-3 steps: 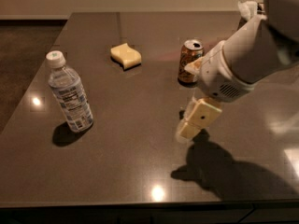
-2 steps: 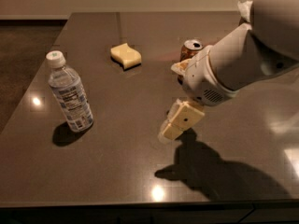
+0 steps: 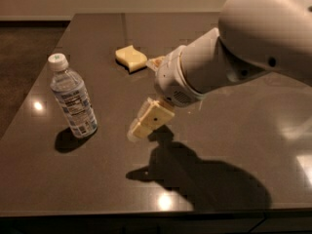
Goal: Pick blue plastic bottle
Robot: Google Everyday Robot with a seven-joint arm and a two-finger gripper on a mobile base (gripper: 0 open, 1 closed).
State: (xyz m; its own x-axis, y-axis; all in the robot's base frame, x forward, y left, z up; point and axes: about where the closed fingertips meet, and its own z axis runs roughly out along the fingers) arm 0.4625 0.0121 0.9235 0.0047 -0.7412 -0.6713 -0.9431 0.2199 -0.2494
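Observation:
The blue plastic bottle (image 3: 73, 97) stands upright on the left of the dark table (image 3: 97, 179). It is clear, with a white cap and a blue-and-white label. My gripper (image 3: 144, 123) is cream-coloured and hangs low over the table to the right of the bottle, about a bottle's width away, pointing down and left toward it. It holds nothing that I can see. The big white arm (image 3: 234, 57) fills the upper right.
A yellow sponge (image 3: 130, 58) lies at the back of the table. The orange-brown can (image 3: 157, 61) is hidden behind the arm. The table's left edge runs just left of the bottle, and its front edge is near the bottom.
The gripper and arm have moved left, from near the can toward the bottle. The arm now hides the can. The bottle and sponge have not moved.

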